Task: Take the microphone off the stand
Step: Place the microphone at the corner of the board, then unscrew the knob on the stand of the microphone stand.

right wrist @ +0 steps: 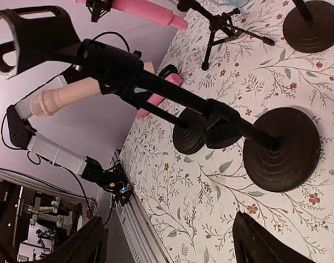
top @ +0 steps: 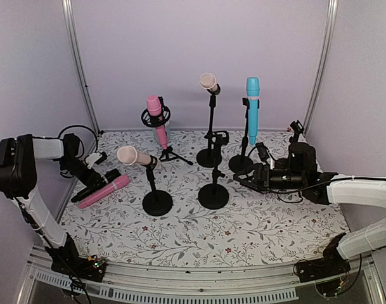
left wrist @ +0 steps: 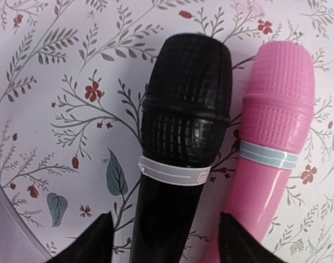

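Now L claw [left wrist: 164, 230] spread loose astride black mic [left wrist: 183, 126] lying on worktop [left wrist: 46, 109] just beside pink mic [left wrist: 276, 109]; R claw [right wrist: 169, 224] gaping wide, empty, facing black stand [right wrist: 287, 153].

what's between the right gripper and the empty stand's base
Only bare floral tablecloth; the right wrist view shows it between the right gripper and the base of the empty stand.

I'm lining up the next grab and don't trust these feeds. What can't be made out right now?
- Left wrist view: the handles of the black mic and pink mic run off the bottom edge. Only the fingertips of the left gripper show.
- Top view: the right gripper blends into the dark stand base beside it, so contact is unclear.
- Right wrist view: the rear of the cream mic is hidden behind the empty stand's pole.
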Controlling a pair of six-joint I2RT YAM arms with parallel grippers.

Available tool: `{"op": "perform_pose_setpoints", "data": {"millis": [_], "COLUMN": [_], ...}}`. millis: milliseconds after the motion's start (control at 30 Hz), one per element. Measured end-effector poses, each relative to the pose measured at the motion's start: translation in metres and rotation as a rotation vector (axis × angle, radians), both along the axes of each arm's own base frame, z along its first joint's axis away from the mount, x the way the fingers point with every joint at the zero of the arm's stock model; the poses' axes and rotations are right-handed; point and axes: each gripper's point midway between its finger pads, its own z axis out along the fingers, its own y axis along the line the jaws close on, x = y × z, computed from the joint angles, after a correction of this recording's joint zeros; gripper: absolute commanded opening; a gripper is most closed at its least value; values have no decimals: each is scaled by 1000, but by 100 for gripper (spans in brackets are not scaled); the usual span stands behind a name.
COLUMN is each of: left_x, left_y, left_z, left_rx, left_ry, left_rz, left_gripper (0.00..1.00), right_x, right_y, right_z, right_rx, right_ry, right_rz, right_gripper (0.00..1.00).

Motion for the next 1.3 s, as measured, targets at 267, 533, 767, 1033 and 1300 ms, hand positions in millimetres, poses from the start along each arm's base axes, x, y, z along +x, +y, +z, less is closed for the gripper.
{"op": "perform_pose_setpoints", "data": {"millis": [267,533,767,1033,1300], "left_x": [33,15,-7,-20,-24], "left_y": [-19,-61,-89,-100,-102], "left_z": [85,169,173,176,174], "left_rx": [-122,-203,-224,-219,-205], "left_ry": [-115,-267,-259,-265,-260], "left_rz": [23,-42,-95,-123,-126], "left_gripper": [90,89,89,89,88], "right_x": [12,36,48,55,58], "right_y": [17,22,34,42,46], "right_z": [-31,-34,-36,-51,-47], "right_rx": [13,85,129,156,208], "right_ry": [107,151,179,236,248], "right_rz": [79,105,142,154,162], "right_gripper": [76,70,67,58,42]}}
